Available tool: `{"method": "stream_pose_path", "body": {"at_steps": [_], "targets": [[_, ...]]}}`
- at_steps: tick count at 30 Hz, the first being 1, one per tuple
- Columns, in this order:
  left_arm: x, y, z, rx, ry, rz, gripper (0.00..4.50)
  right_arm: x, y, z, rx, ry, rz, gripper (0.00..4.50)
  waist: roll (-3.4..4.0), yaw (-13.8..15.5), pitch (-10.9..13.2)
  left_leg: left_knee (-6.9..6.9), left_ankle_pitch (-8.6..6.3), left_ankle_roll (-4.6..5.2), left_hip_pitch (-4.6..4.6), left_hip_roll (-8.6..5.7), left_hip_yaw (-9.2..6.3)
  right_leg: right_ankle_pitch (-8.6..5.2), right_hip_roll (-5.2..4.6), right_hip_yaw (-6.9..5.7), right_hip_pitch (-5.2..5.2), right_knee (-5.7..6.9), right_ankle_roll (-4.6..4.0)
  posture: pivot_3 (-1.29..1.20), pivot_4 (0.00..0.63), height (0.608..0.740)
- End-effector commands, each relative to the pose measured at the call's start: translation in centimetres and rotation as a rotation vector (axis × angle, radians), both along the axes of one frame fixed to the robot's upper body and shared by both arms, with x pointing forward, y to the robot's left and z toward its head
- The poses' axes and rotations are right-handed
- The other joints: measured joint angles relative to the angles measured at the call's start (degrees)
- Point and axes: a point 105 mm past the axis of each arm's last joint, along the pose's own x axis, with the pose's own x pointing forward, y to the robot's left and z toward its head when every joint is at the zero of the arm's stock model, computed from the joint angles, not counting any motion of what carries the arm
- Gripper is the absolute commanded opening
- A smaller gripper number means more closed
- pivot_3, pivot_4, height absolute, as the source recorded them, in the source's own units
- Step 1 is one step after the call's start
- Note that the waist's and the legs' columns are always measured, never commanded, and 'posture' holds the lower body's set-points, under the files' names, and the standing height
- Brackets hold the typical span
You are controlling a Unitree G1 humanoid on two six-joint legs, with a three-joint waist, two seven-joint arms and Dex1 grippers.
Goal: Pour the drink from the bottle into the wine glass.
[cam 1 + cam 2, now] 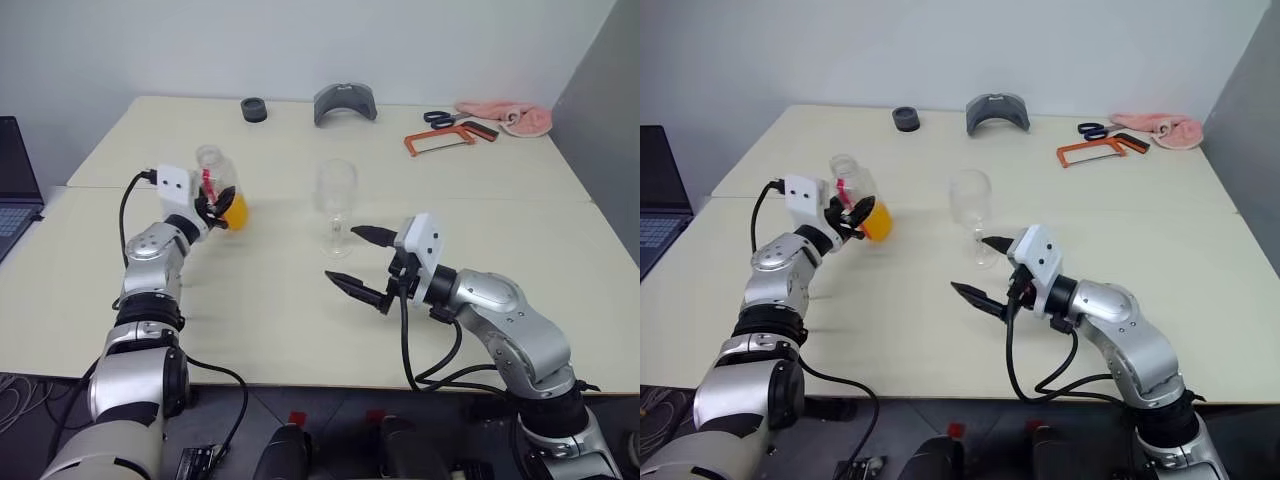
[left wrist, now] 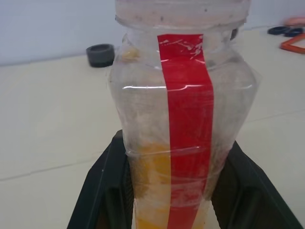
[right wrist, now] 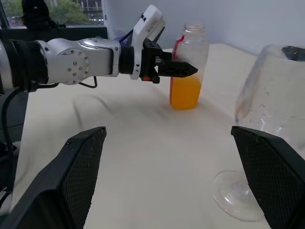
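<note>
The bottle (image 1: 216, 180) stands roughly upright at the left of the table (image 1: 300, 320), clear with a red stripe (image 2: 187, 119) and an uncapped neck (image 3: 192, 29). The orange drink (image 1: 237, 211) fills its lower part. My left gripper (image 1: 214, 213) is shut on the bottle, its black fingers (image 2: 102, 191) pressing both sides about halfway up. The empty wine glass (image 1: 337, 198) stands upright at the table's middle, to the right of the bottle. My right gripper (image 1: 342, 253) is open just in front of the glass's foot (image 3: 236, 195), apart from it and holding nothing.
Along the far edge lie a black ring (image 1: 254, 109), a grey curved piece (image 1: 345, 102), an orange saw frame (image 1: 440, 142), scissors (image 1: 445, 118) and a pink cloth (image 1: 512, 116). A laptop (image 1: 15, 190) sits off the table's left side.
</note>
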Motion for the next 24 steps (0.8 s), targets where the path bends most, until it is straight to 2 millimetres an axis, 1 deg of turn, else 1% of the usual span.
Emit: {"method": "stream_pose_path", "body": {"at_steps": [1,4,5,8,10,16,24], "targets": [[-0.5,-2.9,4.3,0.102,-0.153,-0.093,1.69,-0.3,-1.2,2.1,0.065,-0.070,-0.034,4.50,-0.01,0.05,0.01,0.00,0.00,0.00,-0.01,0.00,-0.02,0.00,-0.01,0.00,0.00,0.00,0.00,0.00,0.150,0.740],[-0.7,-3.9,5.2,0.153,-0.185,-0.118,1.69,0.0,-1.6,2.4,0.086,-0.068,-0.054,4.50,-0.01,0.03,0.01,-0.01,0.00,0.01,0.01,-0.02,0.00,0.00,-0.01,0.02,0.00,0.00,0.00,0.00,0.150,0.740],[-0.7,-4.4,5.6,0.177,-0.200,-0.128,1.69,0.3,-2.0,2.5,0.095,-0.072,-0.073,4.50,-0.01,-0.09,0.01,-0.01,0.00,0.01,0.01,-0.02,0.01,0.00,0.01,0.02,0.00,0.00,0.00,0.00,0.150,0.740],[-0.9,-6.8,7.3,0.345,-0.288,-0.186,1.69,1.4,-3.3,3.3,0.125,-0.107,-0.110,4.50,-0.01,-0.10,0.01,-0.02,-0.01,0.02,0.03,-0.06,0.05,0.00,0.09,0.01,0.00,0.00,0.00,0.00,0.150,0.740],[-1.0,-7.7,7.8,0.434,-0.330,-0.206,1.69,1.9,-3.9,3.2,0.109,-0.118,-0.104,4.50,-0.02,-0.07,0.02,-0.01,-0.01,0.02,0.02,-0.08,0.08,0.00,0.09,0.02,0.00,-0.01,0.00,0.00,0.150,0.740],[-0.9,-9.3,8.9,0.598,-0.438,-0.228,1.69,2.9,-5.1,3.2,0.061,-0.127,-0.088,4.50,-0.03,-0.09,0.02,-0.05,-0.01,0.03,0.03,-0.08,0.40,0.00,0.08,0.06,-0.01,-0.02,0.00,0.00,0.150,0.740],[-0.7,-9.8,9.8,0.763,-0.545,-0.207,1.69,2.9,-5.2,3.2,0.060,-0.126,-0.087,4.50,-0.04,-0.08,0.03,-0.04,-0.02,0.03,0.02,-0.08,0.55,0.00,0.09,0.11,-0.04,-0.01,0.00,0.00,0.150,0.740]]}}
